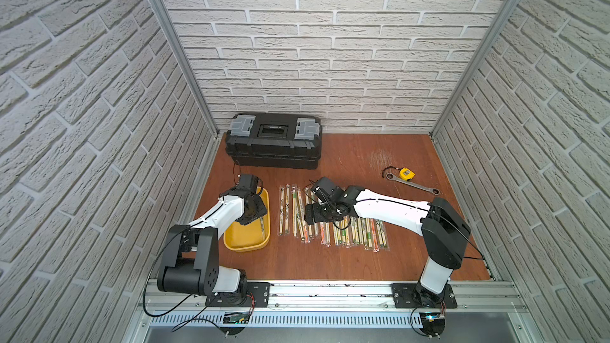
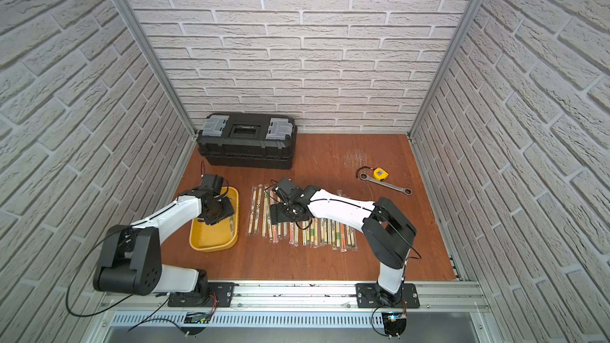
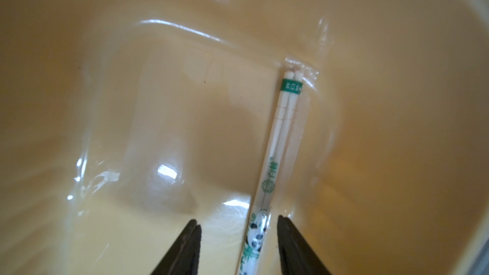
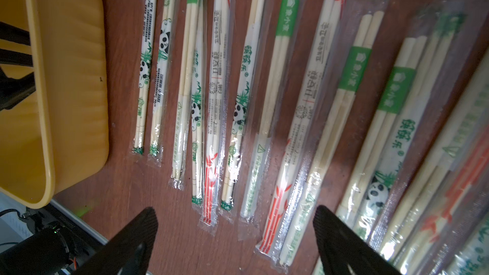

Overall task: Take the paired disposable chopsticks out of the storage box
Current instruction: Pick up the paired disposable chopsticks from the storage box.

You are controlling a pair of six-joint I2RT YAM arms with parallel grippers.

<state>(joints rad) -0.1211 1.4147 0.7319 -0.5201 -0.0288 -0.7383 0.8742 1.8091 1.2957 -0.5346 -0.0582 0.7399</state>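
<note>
1. The yellow tray [image 1: 246,242] sits on the brown tabletop [image 1: 346,265] at the robot's left, with its long side running away from the robot.
2. One wrapped chopstick pair [image 3: 280,128] lies inside the tray. It rests flat on the floor close to the long wall that faces the middle of the tabletop. Its clear sleeve has a green band near one end and a panda print near the other.
3. The left gripper [image 3: 237,222] reaches down into the tray. Its jaws are partly apart and straddle the panda end of that pair. The pair lies nearer one finger [image 3: 288,234] than the other, and nothing is clamped.
4. A row of chopstick pairs [image 1: 359,232] lies on the tabletop just beside the tray. They are roughly parallel, and several overlap their neighbours. Their sleeves carry green, orange and black-and-white prints.
5. The right gripper [image 4: 234,215] hangs above that row towards the tray side. Its jaws are spread wide and hold nothing.
6. A black toolbox [image 1: 274,141] stands against the back wall, behind the tray.
7. A yellow tape measure [image 1: 407,173] and a wrench [image 1: 412,183] lie together towards the back right of the tabletop. They are well apart from the chopsticks.
</note>
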